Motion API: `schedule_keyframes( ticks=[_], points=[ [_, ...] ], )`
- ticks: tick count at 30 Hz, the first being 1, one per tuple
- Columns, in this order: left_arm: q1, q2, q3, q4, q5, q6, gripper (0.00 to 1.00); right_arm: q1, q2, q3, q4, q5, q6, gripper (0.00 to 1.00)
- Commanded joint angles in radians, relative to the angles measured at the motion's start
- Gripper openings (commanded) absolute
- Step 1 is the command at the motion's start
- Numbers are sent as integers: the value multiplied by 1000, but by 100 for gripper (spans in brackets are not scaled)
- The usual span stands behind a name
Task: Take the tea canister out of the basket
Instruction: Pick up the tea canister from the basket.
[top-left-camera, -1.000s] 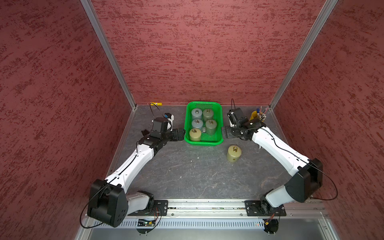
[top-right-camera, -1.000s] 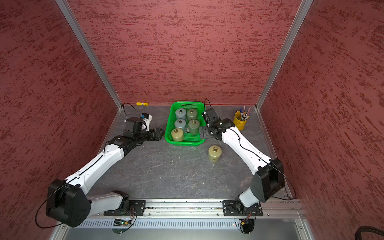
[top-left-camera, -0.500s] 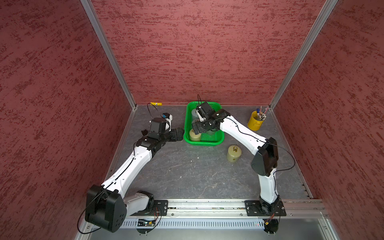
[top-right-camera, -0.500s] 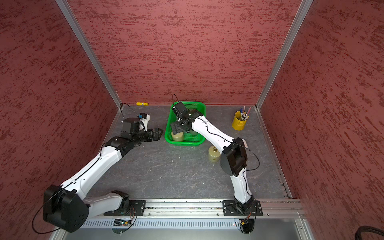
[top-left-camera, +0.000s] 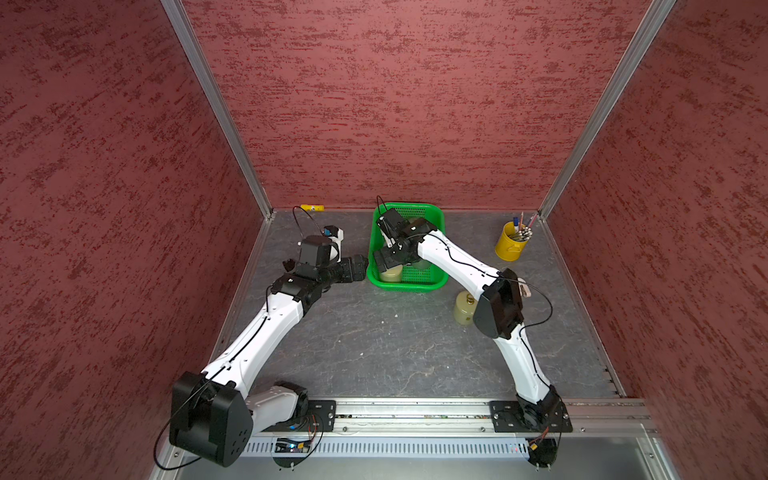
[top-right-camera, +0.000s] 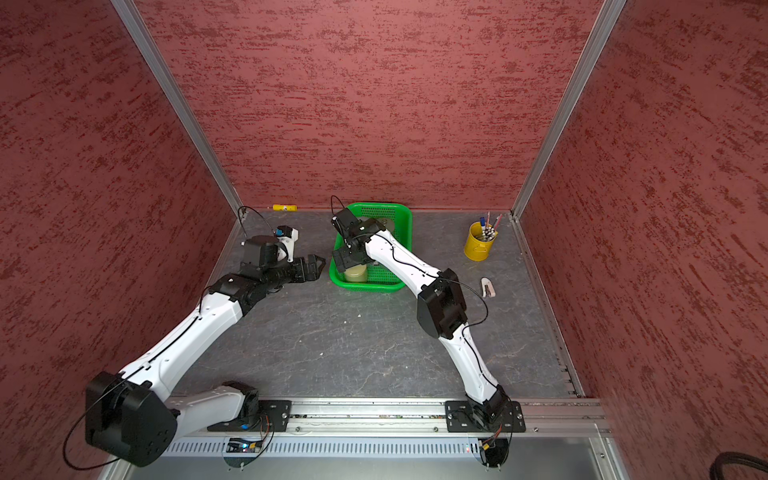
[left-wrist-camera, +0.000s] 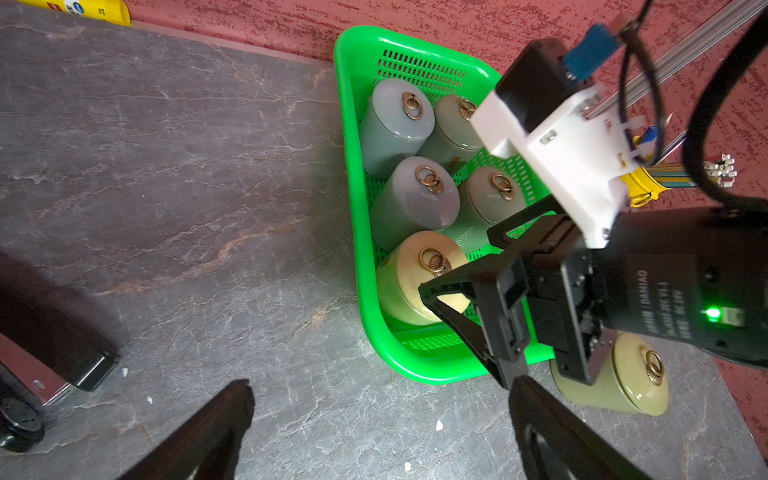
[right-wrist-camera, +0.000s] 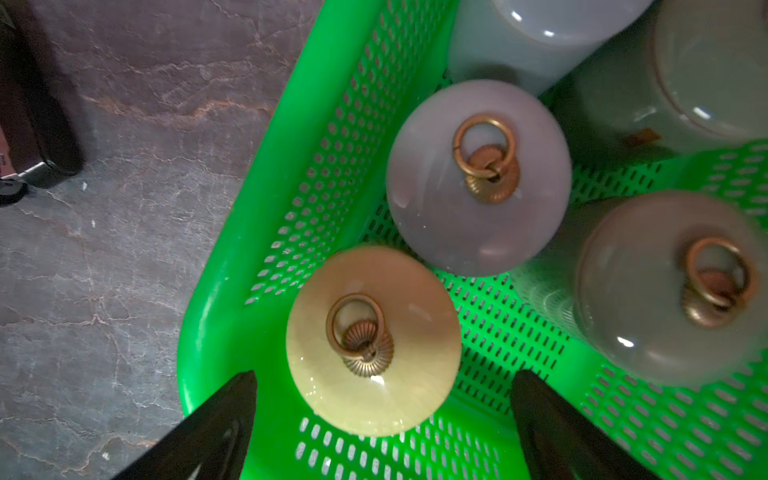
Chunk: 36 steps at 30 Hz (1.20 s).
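The green basket (top-left-camera: 409, 286) (top-right-camera: 365, 286) (left-wrist-camera: 353, 232) (right-wrist-camera: 216, 332) stands at the back middle of the table. It holds several lidded tea canisters with ring handles. A cream tea canister (top-left-camera: 390, 273) (top-right-camera: 355, 274) (left-wrist-camera: 415, 266) (right-wrist-camera: 374, 395) stands upright in its near left corner, and the others are grey. My right gripper (top-left-camera: 388, 259) (top-right-camera: 349, 262) (right-wrist-camera: 384, 378) hangs open just above the cream canister, one finger on each side, touching nothing. My left gripper (top-left-camera: 359, 266) (top-right-camera: 316, 266) (left-wrist-camera: 382, 384) is open and empty over the table, just left of the basket.
Another cream canister (top-left-camera: 463, 307) (left-wrist-camera: 623, 382) stands on the table right of the basket, partly behind my right arm. A yellow pen bucket (top-left-camera: 511, 247) (top-right-camera: 478, 247) is at the back right, with a small white object (top-right-camera: 488, 287) near it. Red walls close three sides.
My right arm has swung from the basket's right side to over the basket and now hangs above the cream canister, still open. The left arm has hardly shifted.
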Motion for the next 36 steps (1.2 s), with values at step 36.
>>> schedule_keyframes(
  ticks=[36],
  points=[
    [4,13,-5,21,6,1,100,6,160,161,-74,-12,18,92]
  ],
)
